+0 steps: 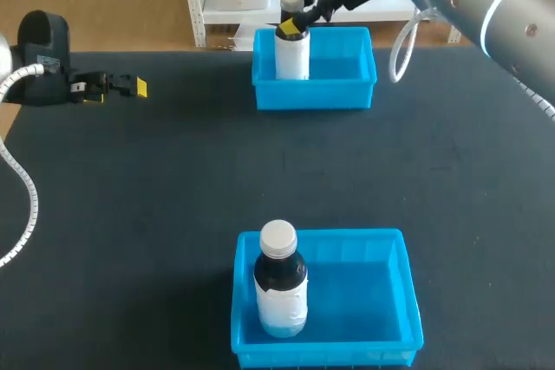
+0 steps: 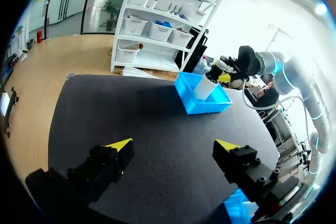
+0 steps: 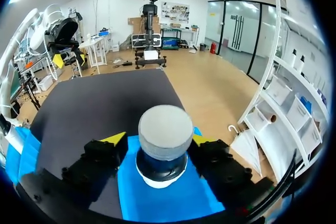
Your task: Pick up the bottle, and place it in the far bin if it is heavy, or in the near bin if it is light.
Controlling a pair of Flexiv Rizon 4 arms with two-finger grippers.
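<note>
My right gripper (image 1: 297, 22) is opening around the bottle (image 1: 292, 56) at its neck, a finger on each side. It's letting go of it upright down inside the far bin (image 1: 347, 95), so I'm judging it heavy. My left gripper (image 2: 173, 148) is sitting spread open, well apart, keeping out of the way.

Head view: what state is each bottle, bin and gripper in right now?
far bin: holds one bottle
near bin: holds one bottle
far bottle: upright in far bin, capped
near bottle: upright in near bin, capped
left gripper: open, empty
right gripper: at far bottle's cap, opening
</note>
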